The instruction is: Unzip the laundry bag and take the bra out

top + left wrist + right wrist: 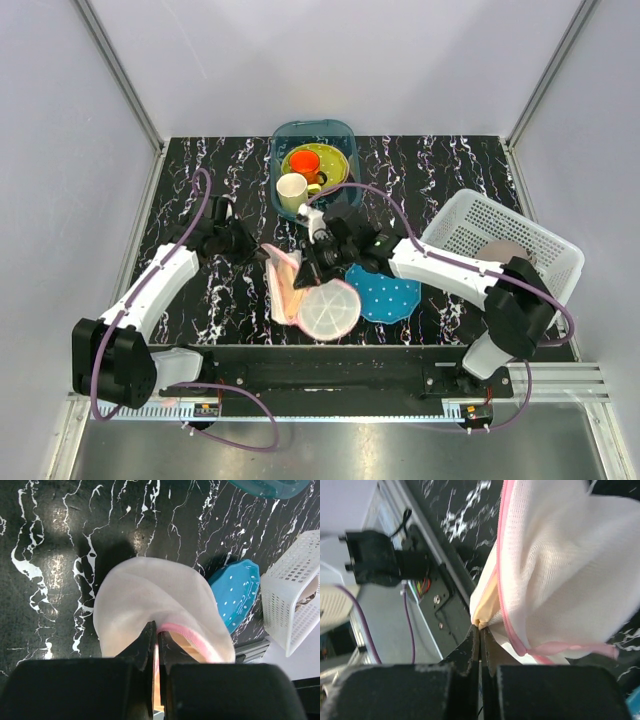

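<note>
The laundry bag (325, 310) lies at the table's near middle, unzipped, with one white mesh half flat and the other half (283, 283) standing up. My left gripper (262, 252) is shut on the pink-trimmed rim of the raised half; its view shows the mesh dome (150, 597) just beyond my gripper (158, 630). My right gripper (311, 262) is shut on a small fold of beige-tan fabric, the bra (487, 607), which pokes out of the bag's (560, 565) open pink seam at my gripper (481, 627). Most of the bra is hidden inside the mesh.
A blue dotted plate (392, 296) lies right of the bag, also in the left wrist view (236, 587). A white perforated basket (505, 248) stands at the right. A teal tub (314, 160) with cups and a plate is behind. A metal rail (330, 365) runs along the near edge.
</note>
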